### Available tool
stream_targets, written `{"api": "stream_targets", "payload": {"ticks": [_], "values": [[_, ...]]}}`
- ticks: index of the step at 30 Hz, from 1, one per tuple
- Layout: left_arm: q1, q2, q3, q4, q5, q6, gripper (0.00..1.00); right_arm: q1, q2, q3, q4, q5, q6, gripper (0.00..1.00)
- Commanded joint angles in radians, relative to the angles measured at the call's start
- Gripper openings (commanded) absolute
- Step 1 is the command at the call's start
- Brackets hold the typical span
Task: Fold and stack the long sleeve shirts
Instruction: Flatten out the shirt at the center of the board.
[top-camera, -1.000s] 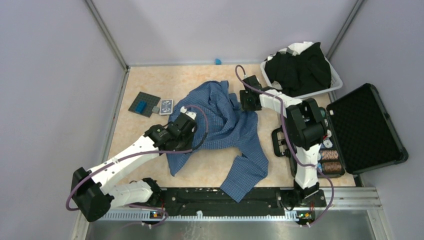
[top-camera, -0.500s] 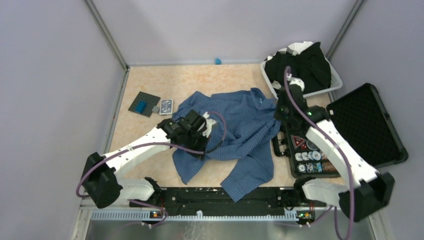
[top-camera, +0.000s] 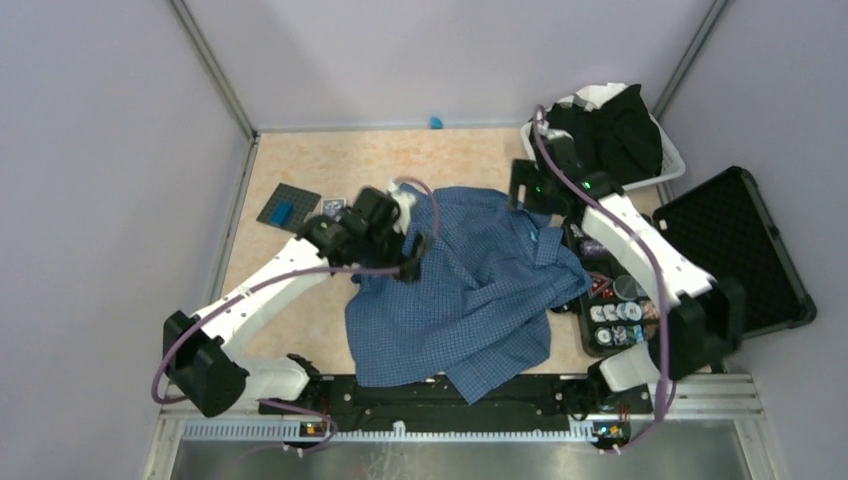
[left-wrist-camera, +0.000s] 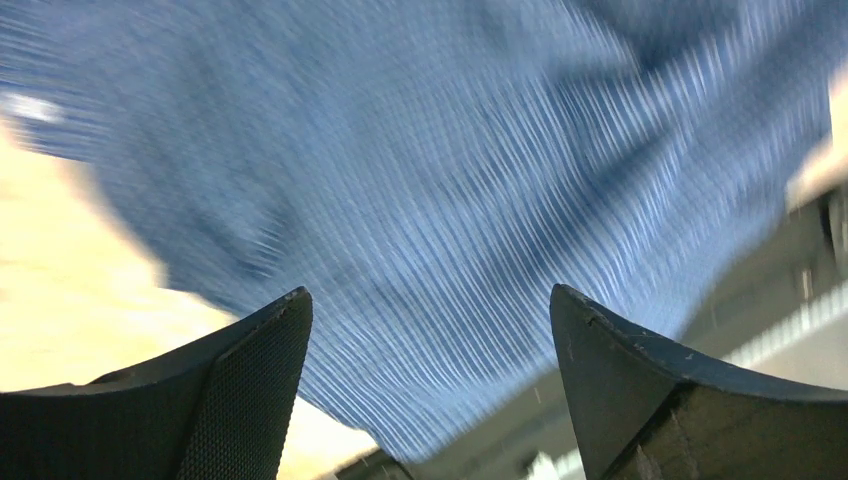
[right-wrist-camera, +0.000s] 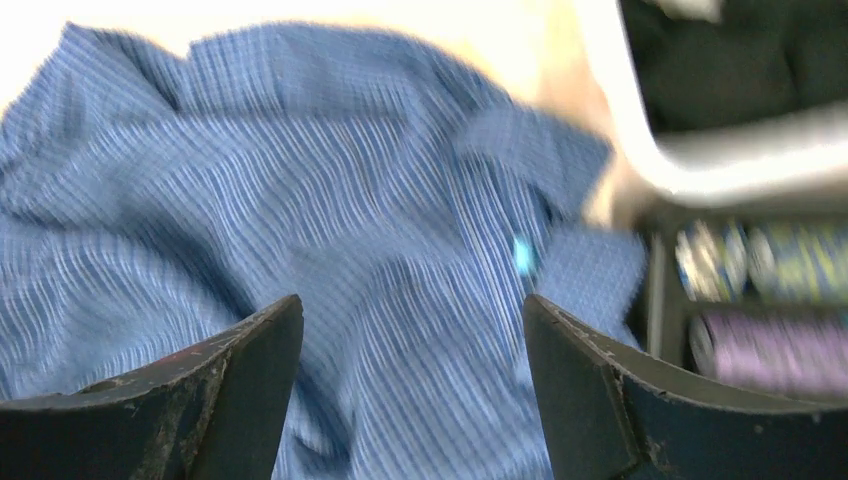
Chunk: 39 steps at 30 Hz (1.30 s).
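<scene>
The blue checked long sleeve shirt (top-camera: 470, 295) lies spread and rumpled on the table's middle, its lower edge reaching the front rail. My left gripper (top-camera: 408, 238) hovers over the shirt's upper left edge. In the left wrist view it (left-wrist-camera: 430, 330) is open and empty, the blurred blue cloth (left-wrist-camera: 430, 190) below it. My right gripper (top-camera: 522, 195) hangs above the shirt's upper right corner by the collar. It (right-wrist-camera: 412, 340) is open too, with nothing between its fingers and the shirt (right-wrist-camera: 300, 200) beneath. Black shirts (top-camera: 605, 135) fill the white basket (top-camera: 672, 168).
A black hard case (top-camera: 730, 255) with foam lining lies open at the right. A tray of spools and small parts (top-camera: 618, 312) sits beside the shirt's right edge. A grey baseplate (top-camera: 288, 208) with a blue brick lies at the left.
Both grippers have opened and let go of the blue shirt. The shirt has dropped and now lies wider and flatter. Both arms have drawn toward the far side, the right one above its top edge.
</scene>
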Motion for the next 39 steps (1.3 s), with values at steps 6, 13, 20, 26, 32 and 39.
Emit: {"api": "stream_targets", "payload": {"ticks": [6, 13, 20, 26, 32, 39], "values": [[0.344, 0.254, 0.261, 0.213, -0.175, -0.004, 0.83, 0.006, 0.593, 0.554, 0.232, -0.22, -0.203, 0.73], [0.411, 0.535, 0.385, 0.232, -0.174, -0.02, 0.77, 0.039, 0.893, 0.845, 0.197, -0.263, -0.301, 0.74], [0.411, 0.664, 0.383, 0.278, -0.19, -0.058, 0.76, 0.083, 1.037, 0.888, 0.18, -0.228, -0.326, 0.77], [0.412, 0.671, 0.291, 0.341, -0.273, -0.06, 0.76, 0.131, 1.073, 0.84, 0.169, -0.169, -0.325, 0.73], [0.407, 0.705, 0.259, 0.388, -0.222, -0.079, 0.43, 0.143, 0.99, 0.69, 0.175, -0.063, -0.272, 0.29], [0.405, 0.647, 0.352, 0.399, -0.265, -0.028, 0.0, 0.104, 0.789, 0.659, 0.164, -0.054, -0.187, 0.0]]}}
